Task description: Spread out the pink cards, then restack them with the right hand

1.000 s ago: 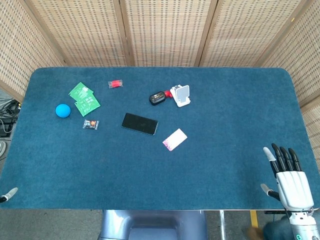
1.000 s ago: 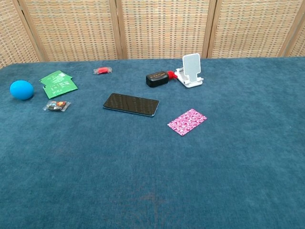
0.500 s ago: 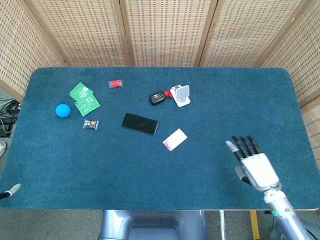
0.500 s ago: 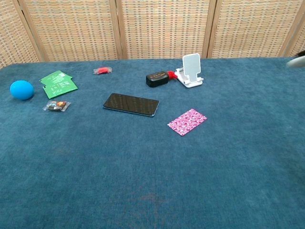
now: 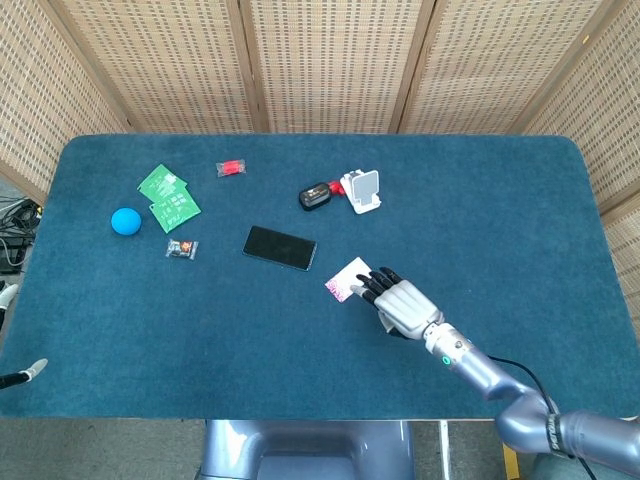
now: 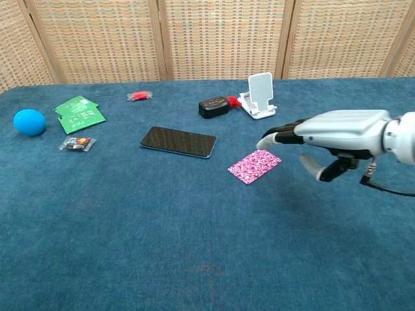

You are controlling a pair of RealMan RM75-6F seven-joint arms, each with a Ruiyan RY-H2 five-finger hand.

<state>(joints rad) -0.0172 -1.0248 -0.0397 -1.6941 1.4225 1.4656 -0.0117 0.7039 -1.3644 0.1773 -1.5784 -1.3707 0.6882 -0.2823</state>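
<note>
At the table's left edge only two fingertips of the left hand [image 5: 25, 373] show, wide apart. Mid-table, just right of the black phone [image 6: 178, 141], the pink cards [image 6: 255, 165] lie in one stack. The right hand [image 6: 334, 136] hovers beside them, fingers [image 6: 279, 135] extended, slightly spread, holding nothing.

No text, label, brand or number is legible on anything in view.
</note>
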